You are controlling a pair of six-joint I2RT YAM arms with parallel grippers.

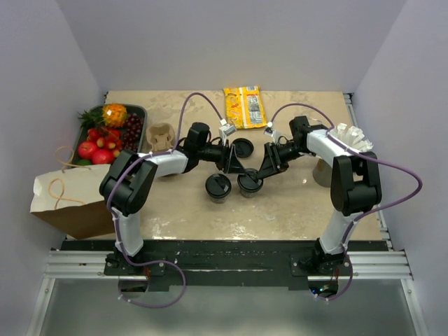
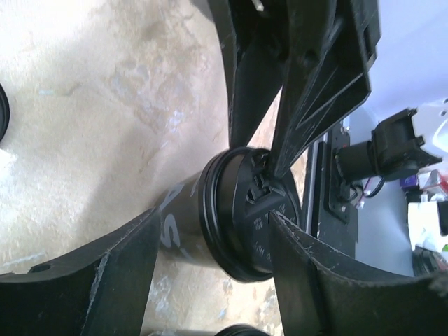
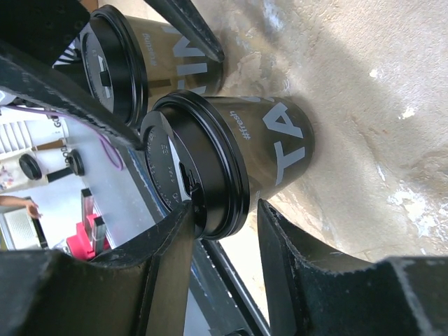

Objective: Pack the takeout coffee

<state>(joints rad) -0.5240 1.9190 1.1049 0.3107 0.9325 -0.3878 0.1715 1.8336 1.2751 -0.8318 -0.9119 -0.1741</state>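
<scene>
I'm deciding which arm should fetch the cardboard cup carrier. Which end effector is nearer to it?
Left. The left end effector sits to the right of the cup carrier, among the coffee cups. The right end effector is farther right, beyond the left one.

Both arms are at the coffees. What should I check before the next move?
1. Seating of lid on the cup between the tools: ok.
2. The other cup upright, lidded: ok.
3. Grip of right tool at the lid rim: cannot tell.
4. Clearance to left tool, straddling the same cup: not ok, crowded.
5. The carrier unblocked: not ok, left arm over its front.
6. The bag open: cannot tell.
</scene>
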